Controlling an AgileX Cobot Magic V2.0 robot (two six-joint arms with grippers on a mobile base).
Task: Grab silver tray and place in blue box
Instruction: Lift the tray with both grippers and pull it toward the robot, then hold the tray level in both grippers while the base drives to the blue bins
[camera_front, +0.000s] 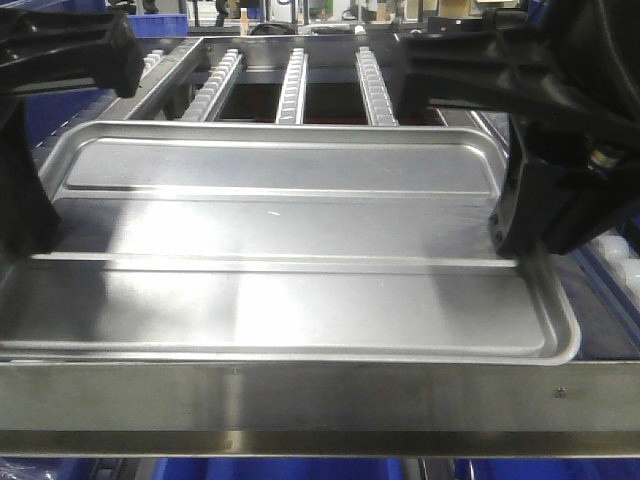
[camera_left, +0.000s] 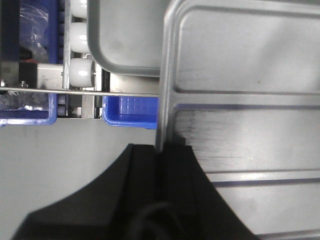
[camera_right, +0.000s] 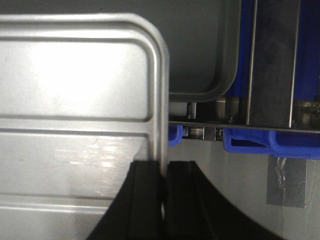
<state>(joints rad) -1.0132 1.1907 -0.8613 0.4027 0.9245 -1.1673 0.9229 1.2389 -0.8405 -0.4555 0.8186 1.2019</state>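
Edgewise, silver tray (camera_front: 280, 250) in both claws (camera_right: 164, 170)

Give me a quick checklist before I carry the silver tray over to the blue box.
1. Grip of left tool on silver tray rim: ok.
2. Grip of right tool on the opposite rim: ok.
3. Tray surface bare, nothing to slide off: ok.
4. Tray free of the second tray beneath: cannot tell.
5. Opening of blue box in view and unobstructed: cannot tell, only edges show.
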